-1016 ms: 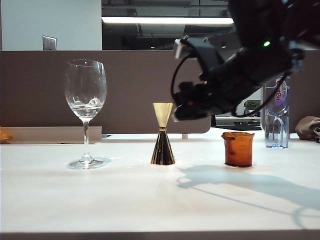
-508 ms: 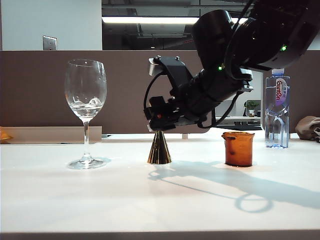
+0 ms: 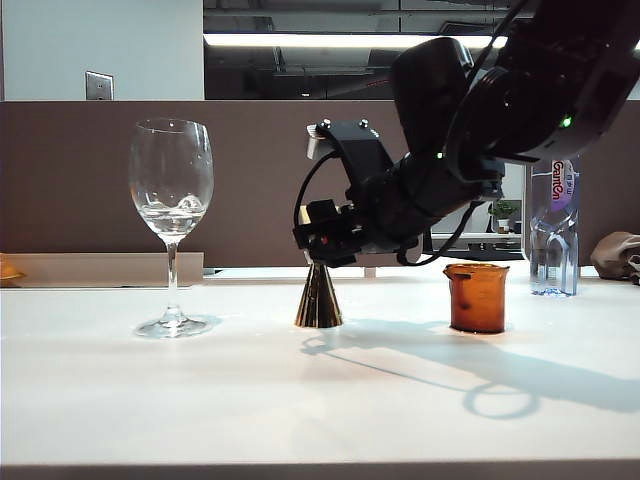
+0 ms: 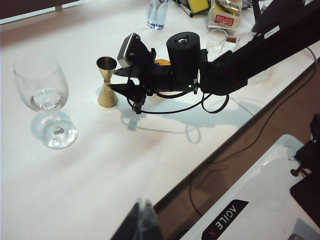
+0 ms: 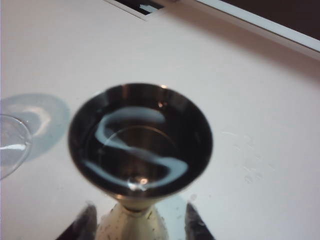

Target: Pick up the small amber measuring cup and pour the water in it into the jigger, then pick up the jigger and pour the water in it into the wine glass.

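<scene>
Jigger (image 3: pixel 319 297) stands upright on the white table (image 3: pixel 200 400), between the wine glass (image 3: pixel 171 215) and the small amber measuring cup (image 3: pixel 476 297), well apart from both; its long axis is vertical, the small cone pointing up with its open mouth (image 5: pixel 140 136) to the ceiling and the wide cone resting on the table. The right gripper (image 3: pixel 318 240) is around the upper cone, and in the right wrist view one finger (image 5: pixel 80 224) shows on each side of the narrow part, still with a gap to the metal, so the jaws look partly open and not yet pressing. To do this step well, I think the jaws should close evenly on the waist, and the lift should be straight up, so that the water (image 5: pixel 135 150) inside does not spill. The left gripper (image 4: pixel 142 222) stays back at the table edge; it is closed
</scene>
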Robot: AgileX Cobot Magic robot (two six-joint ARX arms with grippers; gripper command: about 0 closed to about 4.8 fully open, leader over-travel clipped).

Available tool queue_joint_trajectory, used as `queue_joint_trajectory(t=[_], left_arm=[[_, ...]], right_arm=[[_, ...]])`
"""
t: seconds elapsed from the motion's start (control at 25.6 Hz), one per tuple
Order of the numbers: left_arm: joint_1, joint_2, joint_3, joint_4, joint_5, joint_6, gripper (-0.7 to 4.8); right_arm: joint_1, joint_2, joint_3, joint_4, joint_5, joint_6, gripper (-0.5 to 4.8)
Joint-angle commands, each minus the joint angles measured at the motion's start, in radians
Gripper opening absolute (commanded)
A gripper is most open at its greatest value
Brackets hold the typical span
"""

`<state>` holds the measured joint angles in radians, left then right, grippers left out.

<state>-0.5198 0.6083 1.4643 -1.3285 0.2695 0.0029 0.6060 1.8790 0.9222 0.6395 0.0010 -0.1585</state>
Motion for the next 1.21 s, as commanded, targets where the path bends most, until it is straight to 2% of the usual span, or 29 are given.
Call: queue_joint_trajectory(t=[0.04,0.66,0.78,0.94,0.98,1.02,1.21], left_arm=[[0.0,0.0,0.003,0.006,0.004,0.001,-0.02],[0.0,0.0,0.003,0.006,0.004,0.001,-0.02],[0.0,0.0,0.003,0.006,0.004,0.001,-0.02],[0.0,0.0,0.003,0.006,0.004,0.001,-0.02],[0.0,0.0,0.003,0.006,0.004,0.001,-0.02],[0.0,0.0,0.003,0.006,0.004,0.001,-0.02],[0.0,0.0,0.003,0.006,0.004,0.001,-0.02]], right_arm=[[0.0,0.017,0.006,0.05,0.0,0.004,2.26],[0.0,0.074,0.066,0.039,-0.002,0.074,2.24],[0.0,0.08,0.066,0.038,-0.003,0.081,1.98],[0.0,0.08,0.066,0.039,-0.003,0.081,1.89],[0.0,0.08,0.066,0.039,-0.003,0.081,1.47],[0.0,0.08,0.066,0.039,-0.003,0.081,1.38],[0.0,0.08,0.066,0.039,-0.003,0.081,1.34]])
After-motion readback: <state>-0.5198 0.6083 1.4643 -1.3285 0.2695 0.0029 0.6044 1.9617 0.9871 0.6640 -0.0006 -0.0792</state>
